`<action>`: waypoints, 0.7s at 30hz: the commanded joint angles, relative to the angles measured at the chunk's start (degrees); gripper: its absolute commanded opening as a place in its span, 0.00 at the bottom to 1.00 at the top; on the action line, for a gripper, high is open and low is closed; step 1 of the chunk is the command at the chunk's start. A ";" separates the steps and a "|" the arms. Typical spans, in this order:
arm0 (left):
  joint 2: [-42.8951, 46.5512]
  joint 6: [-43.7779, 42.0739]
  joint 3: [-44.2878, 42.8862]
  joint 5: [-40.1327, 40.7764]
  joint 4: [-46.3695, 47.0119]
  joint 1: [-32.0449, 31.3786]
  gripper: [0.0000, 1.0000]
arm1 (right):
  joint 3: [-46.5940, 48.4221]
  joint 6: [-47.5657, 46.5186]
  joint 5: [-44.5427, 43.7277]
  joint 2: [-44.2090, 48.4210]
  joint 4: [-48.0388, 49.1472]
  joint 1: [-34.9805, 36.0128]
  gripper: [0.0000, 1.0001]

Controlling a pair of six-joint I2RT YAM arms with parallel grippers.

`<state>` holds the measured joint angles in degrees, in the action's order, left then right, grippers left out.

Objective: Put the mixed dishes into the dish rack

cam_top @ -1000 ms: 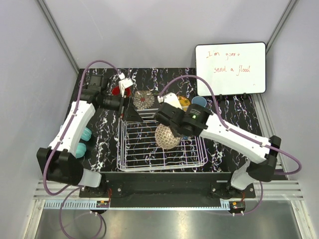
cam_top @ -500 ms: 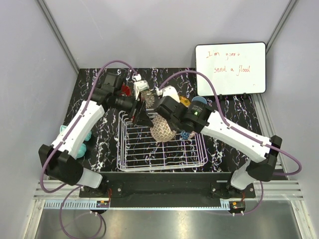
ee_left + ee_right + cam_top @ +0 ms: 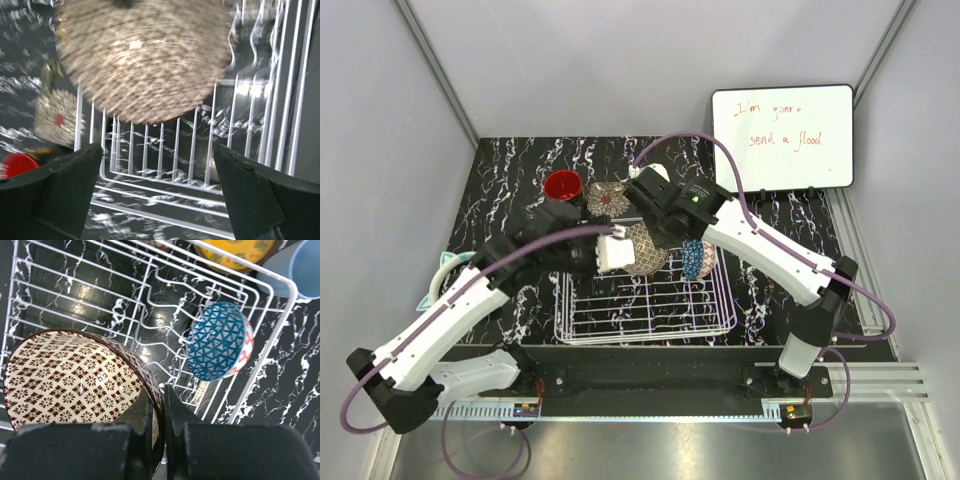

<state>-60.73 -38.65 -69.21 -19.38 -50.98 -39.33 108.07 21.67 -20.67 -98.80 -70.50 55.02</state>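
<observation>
The right tool (image 3: 159, 399) is clenched on the rim of the beige-brown bowl (image 3: 70, 377), with 1 finger inside the patterned hollow and 1 against the outer wall. We see the bowl held tilted on its edge above the far middle part of the dish rack (image 3: 645, 300), its hollow turned toward the right wrist camera. Whether its lower edge touches the wires we cannot tell.

The left tool (image 3: 157, 150) is released, its 2 fingers (image 3: 65, 195) spread wide with nothing between them. In the left wrist view the bowl's outer side, blurred, fills the space ahead of those fingers, beyond their tips. From above, the left tool sits just beside the bowl on its left, and we cannot tell whether they touch.

The rack stands on the black marbled bench (image 3: 520, 160) toward its near edge, about midway along it. A blue bowl (image 3: 217, 342) stands on edge between the wires in the rack's far-right part, just beside the held bowl and apart from it. Outside the rack, past its far-right corner, the yellow plate (image 3: 235, 252) and the light blue cup (image 3: 302, 265) lie side by side. The red mug (image 3: 562, 185) stands upright nearer the bench's far edge, left of the middle, with the floral saucer (image 3: 608, 198) just to its right. A whiteboard (image 3: 782, 137) stands at the bench's far-right corner.
</observation>
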 commanded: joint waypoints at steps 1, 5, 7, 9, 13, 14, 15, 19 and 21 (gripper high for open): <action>4.39 -15.55 6.09 15.59 9.29 -6.79 0.99 | 4.69 -1.02 4.23 0.98 -0.08 -0.01 0.00; 5.88 -18.91 9.61 19.01 17.04 -11.63 0.99 | 5.13 -1.63 6.07 1.33 -0.95 -0.09 0.00; 6.15 -20.22 11.37 21.03 21.68 -14.35 0.99 | 5.13 -2.33 6.95 1.86 -1.13 -0.09 0.00; 5.45 -20.49 11.12 21.84 23.03 -15.59 0.99 | 5.22 -2.95 7.91 1.95 -1.39 -0.09 0.00; 2.47 -21.20 9.45 22.36 23.21 -18.40 0.99 | 6.44 -3.83 9.50 1.42 -1.39 -0.09 0.00; 1.94 -20.76 8.49 22.28 23.29 -18.93 0.99 | 6.71 -4.00 9.59 1.25 -1.48 -0.09 0.00; 1.41 -20.24 7.96 22.10 23.03 -19.37 0.99 | 6.97 -4.18 9.33 1.16 -1.48 -0.18 0.00; 0.09 -17.42 7.07 21.75 22.15 -22.89 0.93 | 8.64 -4.88 10.38 0.37 -1.48 -1.06 0.00; -0.53 -16.63 7.07 21.75 21.98 -23.60 0.89 | 9.52 -5.23 10.99 -0.07 -1.31 -1.41 0.00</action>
<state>-60.71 -57.10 -59.20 1.19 -31.68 -61.04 113.38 17.80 -12.16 -99.42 -73.36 54.83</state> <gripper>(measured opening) 0.921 0.075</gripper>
